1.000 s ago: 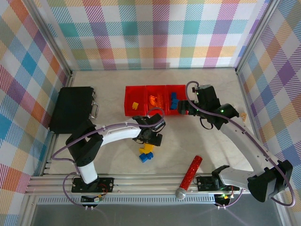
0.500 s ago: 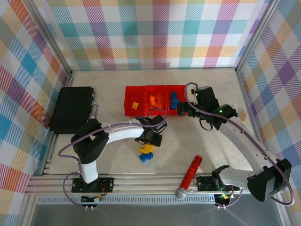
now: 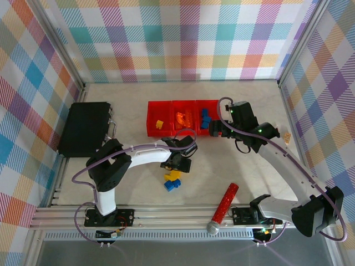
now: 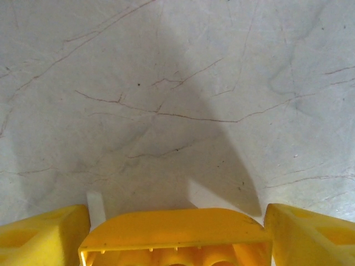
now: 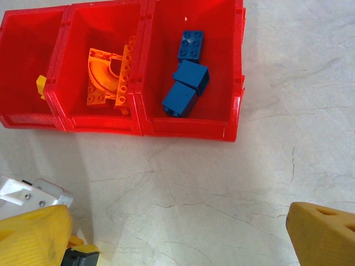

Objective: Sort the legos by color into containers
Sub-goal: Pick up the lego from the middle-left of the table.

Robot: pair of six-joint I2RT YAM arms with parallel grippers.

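left gripper (image 3: 178, 163) still open, closing on small yellow plastic lego brick (image 4: 175, 235) between its fingers; right gripper (image 5: 177, 221) spread wide, empty, joined translucent red plastic bins (image 5: 183, 128) just ahead, holding three blue bricks (image 5: 188, 75).

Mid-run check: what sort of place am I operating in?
Likely a lab tabletop test cell: plaid backdrop walls box in a marble-look table, with an aluminium frame rail along its near edge.
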